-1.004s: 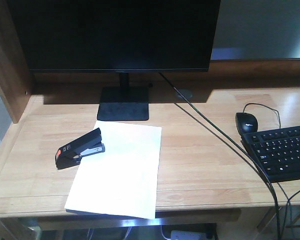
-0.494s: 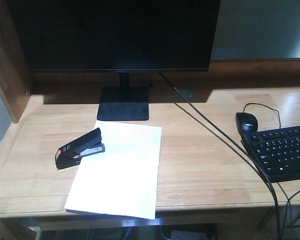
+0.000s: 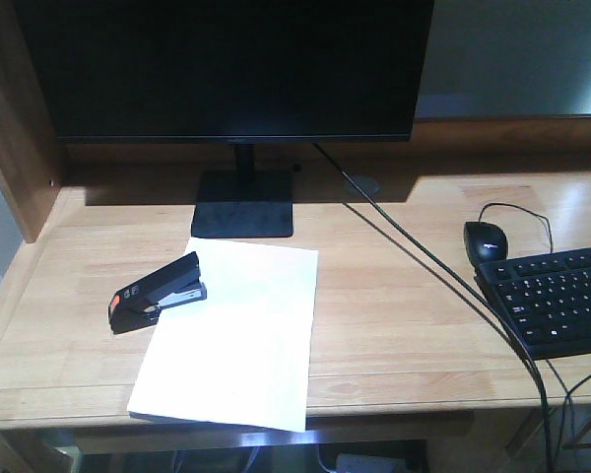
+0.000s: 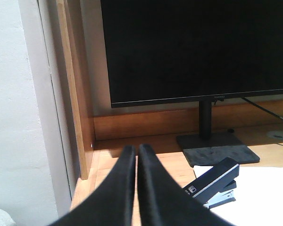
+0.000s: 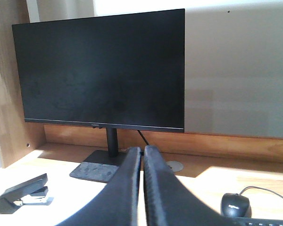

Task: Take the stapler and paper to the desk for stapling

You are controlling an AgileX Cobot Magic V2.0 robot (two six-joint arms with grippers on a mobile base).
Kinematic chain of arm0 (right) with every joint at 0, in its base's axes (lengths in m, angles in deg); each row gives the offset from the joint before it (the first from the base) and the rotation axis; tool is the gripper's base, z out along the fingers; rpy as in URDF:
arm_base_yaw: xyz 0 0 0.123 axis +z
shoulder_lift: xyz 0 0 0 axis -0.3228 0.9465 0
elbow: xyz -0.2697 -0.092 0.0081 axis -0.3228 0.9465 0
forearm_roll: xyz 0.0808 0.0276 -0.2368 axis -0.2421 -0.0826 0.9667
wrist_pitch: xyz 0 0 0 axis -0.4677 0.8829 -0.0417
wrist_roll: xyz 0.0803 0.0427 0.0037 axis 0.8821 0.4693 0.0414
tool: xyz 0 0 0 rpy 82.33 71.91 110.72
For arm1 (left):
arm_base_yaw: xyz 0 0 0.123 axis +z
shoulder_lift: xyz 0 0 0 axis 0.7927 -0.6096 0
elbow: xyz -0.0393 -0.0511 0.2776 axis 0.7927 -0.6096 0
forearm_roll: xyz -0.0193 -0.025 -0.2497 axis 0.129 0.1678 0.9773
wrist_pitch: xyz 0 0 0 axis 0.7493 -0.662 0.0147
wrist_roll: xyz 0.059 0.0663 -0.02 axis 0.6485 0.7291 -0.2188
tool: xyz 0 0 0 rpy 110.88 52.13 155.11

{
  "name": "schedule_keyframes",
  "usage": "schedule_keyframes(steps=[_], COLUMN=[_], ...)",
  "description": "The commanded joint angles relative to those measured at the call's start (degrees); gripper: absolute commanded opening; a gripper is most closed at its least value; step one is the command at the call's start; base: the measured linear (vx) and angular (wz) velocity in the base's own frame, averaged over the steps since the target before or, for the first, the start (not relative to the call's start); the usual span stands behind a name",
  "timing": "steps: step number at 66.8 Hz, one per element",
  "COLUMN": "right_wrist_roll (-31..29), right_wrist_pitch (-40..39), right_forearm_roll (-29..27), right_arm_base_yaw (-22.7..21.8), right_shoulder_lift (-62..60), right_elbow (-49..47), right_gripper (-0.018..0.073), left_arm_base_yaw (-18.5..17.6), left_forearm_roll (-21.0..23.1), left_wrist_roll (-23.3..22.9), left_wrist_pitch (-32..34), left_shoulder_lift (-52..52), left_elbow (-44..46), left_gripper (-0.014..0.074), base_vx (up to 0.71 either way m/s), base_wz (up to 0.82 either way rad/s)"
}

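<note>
Left hand [image 4: 136, 155]: seen only in the left wrist view, low at the near edge of the frame; its two dark fingers are pressed together with only a thin slit between them, and nothing is held. It is kept apart from the stapler, which lies ahead of it and to its right.
Right hand [image 5: 142, 155]: seen only in the right wrist view; its fingers are likewise pressed together and nothing is gripped.
Paper [image 3: 234, 330]: a white sheet is laid flat on the worktop, left of centre, with its near edge reaching the worktop's front edge and its far edge stopping just short of the monitor base.
Stapler [image 3: 156, 292]: the black body with the orange-red patch is set at an angle at the paper's far-left corner; its front end rests over the sheet's edge, and its patched end is turned toward the worktop's left edge.
Worktop [image 3: 404, 315]: light jointed planks are seen, with a raised wooden side panel [image 3: 15, 138] at the left edge.
Keyboard [image 3: 557, 296]: a black keyboard is placed at the right edge, partly cut off by the frame.
Mouse [image 3: 486, 240]: a black wired mouse is placed just behind the keyboard.
Monitor [image 3: 227, 69]: a dark screen is stood at the back edge on a flat black base [image 3: 243, 204].
</note>
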Motion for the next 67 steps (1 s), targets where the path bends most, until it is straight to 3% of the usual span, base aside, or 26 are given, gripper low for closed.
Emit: schedule_keyframes(steps=[1,9,19,27,46,67], right_wrist_roll=[-0.40,-9.49,-21.28,-25.31,-20.65,-20.08], right_wrist_pitch=[-3.90,-3.82,-8.15,-15.04,-20.05,-25.05], right_forearm_roll=[-3.58,-9.88,-21.88,-24.48,-17.05,-17.93], right_arm_base_yaw=[-1.55,-7.97,-19.58,-25.08,-25.56,-25.56], right_shoulder_lift=[0.91,0.91,0.81,-0.97,-1.83,-1.83], right_elbow=[-1.45,-1.45,1.33,6.38,14.64,20.02], right_gripper=[-0.0009,-0.0009,-0.0009,-0.0009,-0.0009,-0.0009], left_arm_base_yaw=[-0.12,-0.12,-0.12,-0.12,-0.12,-0.12], left_forearm_roll=[0.18,0.18,0.18,0.18,0.18,0.18], left_wrist_roll=[-0.53,-0.53,-0.53,-0.53,-0.53,-0.53], left_wrist_pitch=[4.43,4.43,4.43,4.43,4.43,4.43], left_shoulder_lift=[0.82,0.82,0.82,0.82,0.82,0.82], left_elbow=[-1.64,-1.64,-1.64,-1.64,-1.59,-1.59], left_gripper=[-0.0007,-0.0007,-0.0007,-0.0007,-0.0007,-0.0007], base_vx=[0.00,0.00,0.00,0.00,0.00,0.00], base_wz=[0.00,0.00,0.00,0.00,0.00,0.00])
